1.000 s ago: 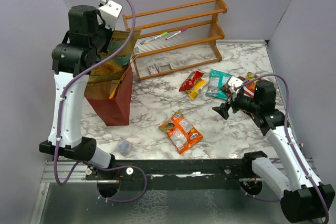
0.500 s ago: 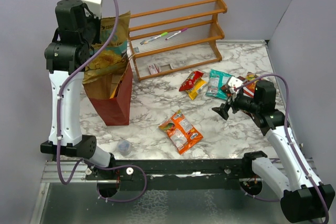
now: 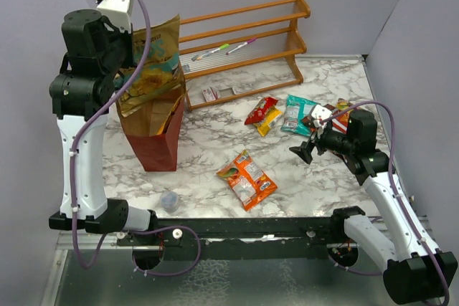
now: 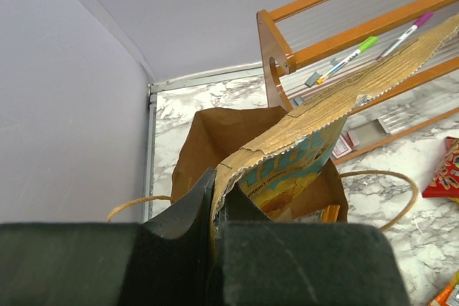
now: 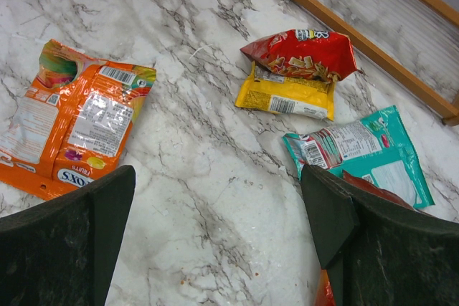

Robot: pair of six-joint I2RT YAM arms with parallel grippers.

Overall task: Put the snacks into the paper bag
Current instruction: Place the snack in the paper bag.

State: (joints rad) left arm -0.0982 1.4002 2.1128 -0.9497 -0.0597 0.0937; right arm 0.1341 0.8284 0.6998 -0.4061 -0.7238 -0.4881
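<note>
Left arm held a chip bag (image 3: pixel 153 62) over the paper bag (image 3: pixel 154 147); right arm hovered low by the loose packets
At the upper left of the frame the left arm stood tall, wrist bent forward, its left gripper (image 4: pixel 215 202) pinched tight on the chip bag's crimped top edge, the bag's lower end at the dark-red paper bag's mouth. On the marble table (image 3: pixel 208 141) an orange packet (image 3: pixel 247 179) lay at lower centre, with a red packet (image 3: pixel 262 109), a yellow packet (image 3: pixel 267 125) and a teal packet (image 3: pixel 296 114) right of centre. At right, the right gripper (image 3: pixel 305 152) pointed leftward, fingers spread wide, holding nothing
</note>
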